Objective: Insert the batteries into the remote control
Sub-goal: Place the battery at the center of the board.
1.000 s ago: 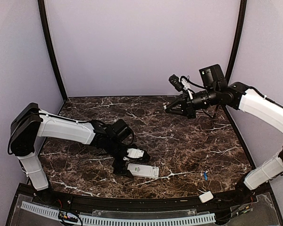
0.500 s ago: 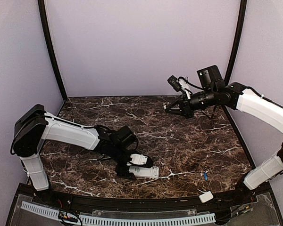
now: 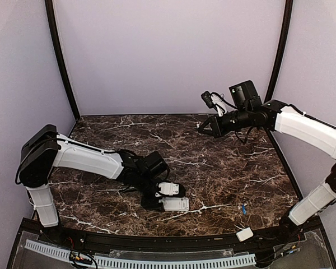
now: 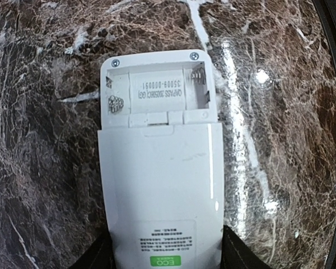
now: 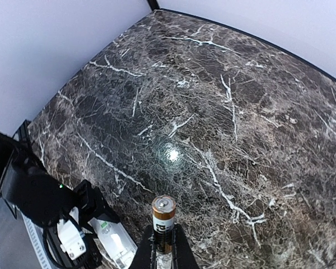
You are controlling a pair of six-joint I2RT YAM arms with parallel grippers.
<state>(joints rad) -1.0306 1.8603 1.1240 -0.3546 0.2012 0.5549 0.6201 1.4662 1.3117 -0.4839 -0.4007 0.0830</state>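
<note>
the left gripper (image 4: 166, 253) is clasping the white remote control (image 4: 159, 185) by its long edges at the lower centre of the top view. the remote is lying face down on the marble table (image 3: 224, 168), its open battery compartment (image 4: 159, 92) showing its spring contacts. the right gripper (image 5: 163, 249) is hovering at the upper right, pinching an upright copper-topped battery (image 5: 163, 218). a blue battery (image 3: 243, 209) is lying at the lower right, near the white cover piece (image 3: 244, 234).
</note>
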